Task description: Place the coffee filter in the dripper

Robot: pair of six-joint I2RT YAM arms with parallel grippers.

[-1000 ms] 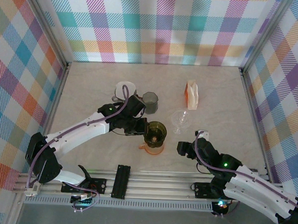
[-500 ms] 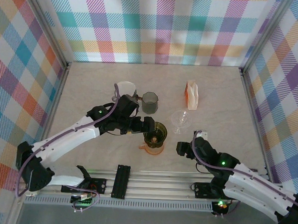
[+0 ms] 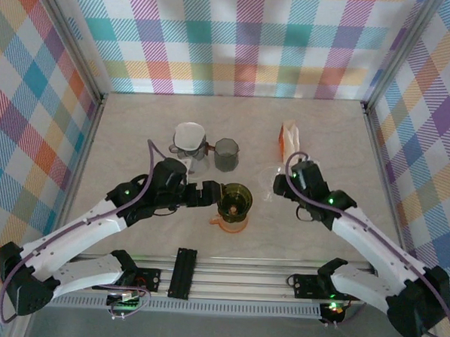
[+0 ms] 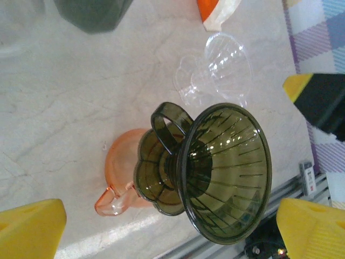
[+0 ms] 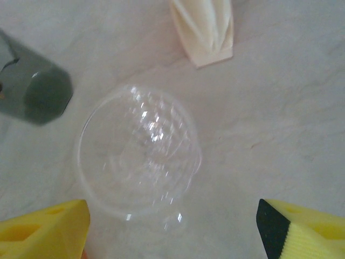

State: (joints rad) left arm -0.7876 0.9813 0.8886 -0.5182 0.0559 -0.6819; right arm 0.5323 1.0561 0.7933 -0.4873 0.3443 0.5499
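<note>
The right tool (image 5: 172, 229) is spread wide and holds nothing. It hangs over the clear dripper (image 5: 137, 156), which stands upright on the surface (image 3: 137, 126). A second ago this arm lay low by the near edge, well short of everything. It has since swung forward, so its tool is now above the clear dripper and near the filters (image 5: 205, 29). They sit untouched in their stand just beyond the dripper, none drawn out. The grey cup (image 5: 32, 94) is off to the tool's left.

The left tool (image 4: 172, 226) is also spread and empty, its two fingers wide either side of the green dripper (image 4: 223, 170) without touching it. That dripper sits on an orange mug (image 4: 121, 172) and has no filter in it. The left arm has risen a little, with the white cup (image 3: 189, 135) in view at the far side.

So the work has passed to the right arm. Its reach looks like an approach to the filters, and the pick itself is not yet begun. It needs to go a little farther out before closing on one. Which dripper is meant cannot be told from here, as both stand open and empty.
</note>
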